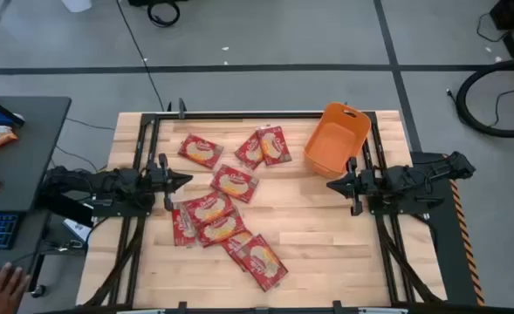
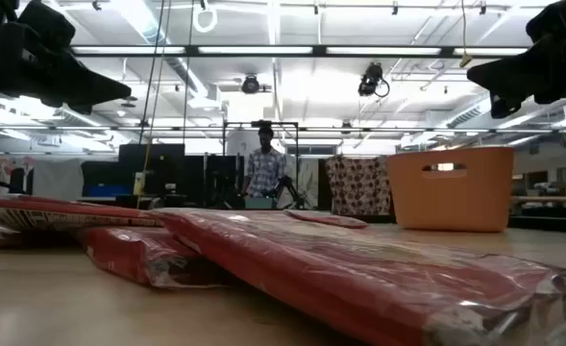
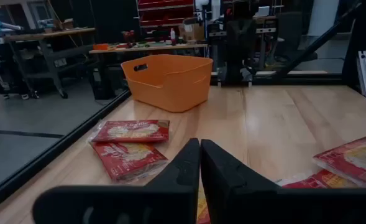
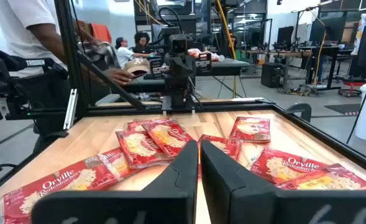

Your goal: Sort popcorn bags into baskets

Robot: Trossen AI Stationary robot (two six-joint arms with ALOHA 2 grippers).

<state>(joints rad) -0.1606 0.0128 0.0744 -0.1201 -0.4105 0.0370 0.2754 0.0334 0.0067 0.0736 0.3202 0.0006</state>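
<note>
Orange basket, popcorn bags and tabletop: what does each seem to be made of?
The orange basket looks like moulded plastic: smooth, matte, uniform walls with a handle cut-out. The popcorn bags appear to be glossy printed plastic film, judging by crinkles and highlights. The tabletop looks like light wood, showing plank seams and grain.

right gripper: fingers closed | popcorn bags scattered on table | person beyond

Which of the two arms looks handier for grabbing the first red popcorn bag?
Probably the left: its hand hangs right beside the popcorn bags, while the right hand waits by the orange basket.
</note>
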